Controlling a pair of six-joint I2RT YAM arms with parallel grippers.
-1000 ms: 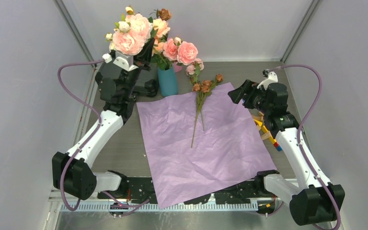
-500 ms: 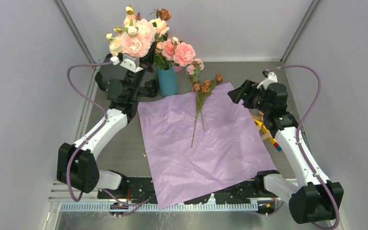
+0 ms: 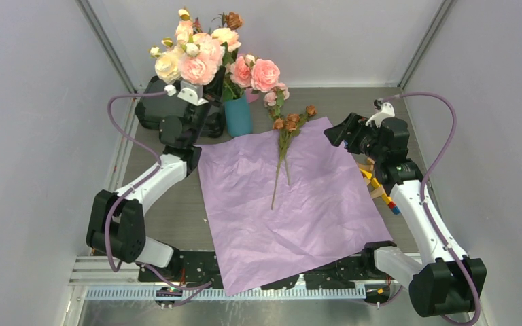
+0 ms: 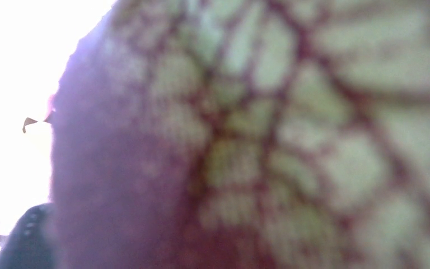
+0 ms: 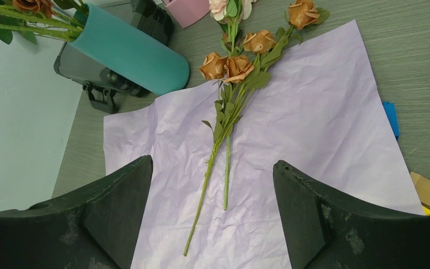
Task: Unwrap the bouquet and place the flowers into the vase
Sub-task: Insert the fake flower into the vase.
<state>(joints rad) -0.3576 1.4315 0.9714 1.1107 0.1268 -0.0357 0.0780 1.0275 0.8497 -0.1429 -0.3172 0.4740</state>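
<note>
The bouquet's lilac wrapping paper (image 3: 292, 204) lies spread flat on the table. On its far part lie brown flowers (image 3: 289, 125) on long green stems (image 5: 224, 145). The teal vase (image 3: 238, 115) stands past the paper's left corner and holds pink roses (image 3: 258, 71). Just left of the vase's top, my left gripper (image 3: 207, 78) carries a bunch of pink and cream flowers (image 3: 190, 58); its jaws are hidden among them. A blurred leaf (image 4: 285, 134) fills the left wrist view. My right gripper (image 5: 213, 190) hovers open over the paper's right corner, nothing between its fingers (image 5: 117, 196).
A pink object (image 5: 187, 10) stands behind the vase. Coloured blocks (image 3: 377, 187) lie at the paper's right edge beside the right arm. Grey walls close in the table on both sides and at the back.
The left arm has swung slightly right and down, carrying the pink and cream bunch closer to the vase. The right arm and the brown flowers have not moved.
</note>
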